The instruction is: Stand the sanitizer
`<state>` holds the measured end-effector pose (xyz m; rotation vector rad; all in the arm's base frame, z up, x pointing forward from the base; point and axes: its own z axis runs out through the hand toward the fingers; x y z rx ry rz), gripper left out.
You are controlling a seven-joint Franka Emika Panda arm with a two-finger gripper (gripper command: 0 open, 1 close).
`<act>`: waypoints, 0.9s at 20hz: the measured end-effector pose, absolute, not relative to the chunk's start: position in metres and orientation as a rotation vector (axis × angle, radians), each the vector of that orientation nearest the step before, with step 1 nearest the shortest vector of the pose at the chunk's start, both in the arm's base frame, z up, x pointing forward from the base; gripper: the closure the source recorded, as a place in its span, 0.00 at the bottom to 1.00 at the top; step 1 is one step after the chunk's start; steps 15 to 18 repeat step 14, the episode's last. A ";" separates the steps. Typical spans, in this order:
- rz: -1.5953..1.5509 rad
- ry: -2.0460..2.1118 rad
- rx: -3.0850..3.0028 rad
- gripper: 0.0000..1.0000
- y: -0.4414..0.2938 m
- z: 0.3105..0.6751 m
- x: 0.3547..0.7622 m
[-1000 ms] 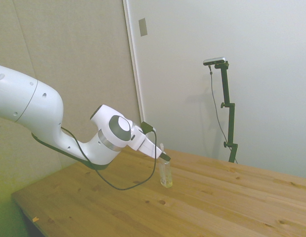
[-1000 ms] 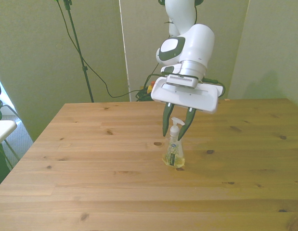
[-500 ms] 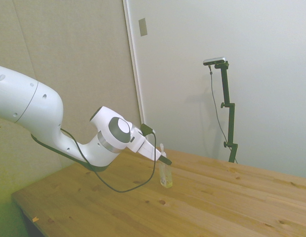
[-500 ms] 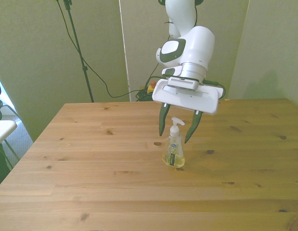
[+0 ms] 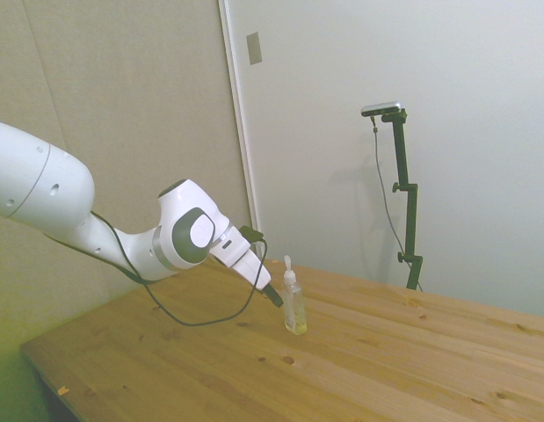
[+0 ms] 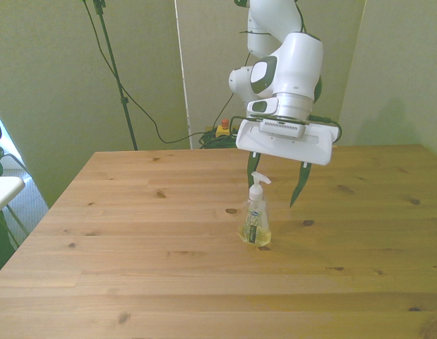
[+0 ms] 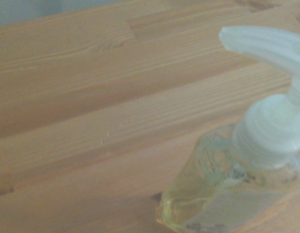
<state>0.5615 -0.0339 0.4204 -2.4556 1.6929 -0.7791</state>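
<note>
The sanitizer stands upright on the wooden table, near its middle. It is a slim clear bottle with pale yellow liquid, a white label and a white pump nozzle. In the side view the sanitizer stands free, and my gripper hangs just to its left without touching it. My gripper is open and holds nothing. In the front view its dark fingers are spread wide behind the nozzle. Up close, the wrist view shows the sanitizer with its pump head.
Bare wooden tabletop surrounds the bottle on every side. Cables and a small yellow box with a red button lie on the floor beyond the far edge. A white object sits off the table at the front view's left.
The fingers opened from around the bottle's neck. The gripper then drew back toward the arm's base and lowered slightly. The bottle stayed upright where it was.
</note>
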 end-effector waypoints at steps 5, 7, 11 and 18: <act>-0.477 1.590 -2.640 0.00 -0.037 0.422 0.540; -0.383 1.544 -2.699 0.00 -0.042 0.418 0.523; -0.221 1.446 -2.780 0.00 -0.046 0.407 0.477; -0.120 1.368 -2.818 0.00 -0.027 0.407 0.455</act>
